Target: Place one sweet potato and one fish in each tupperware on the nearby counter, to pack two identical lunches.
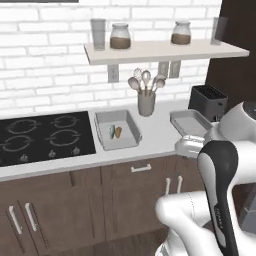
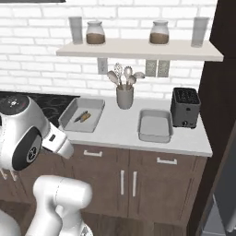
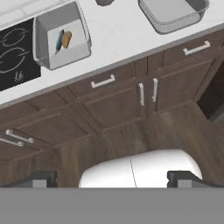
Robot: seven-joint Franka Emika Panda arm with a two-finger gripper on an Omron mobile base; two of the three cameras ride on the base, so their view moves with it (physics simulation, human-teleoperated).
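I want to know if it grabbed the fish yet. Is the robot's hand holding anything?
No, nothing. The hand is open, with only the robot's own white base and some floor showing between its fingertips, away from the tupperware holding the fish and sweet potato.

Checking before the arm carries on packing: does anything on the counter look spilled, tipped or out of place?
Nothing stands out. Both tupperware trays sit flat on the counter: the left tupperware holds a fish beside a sweet potato, the right tupperware holds nothing. The utensil crock and toaster stand upright.
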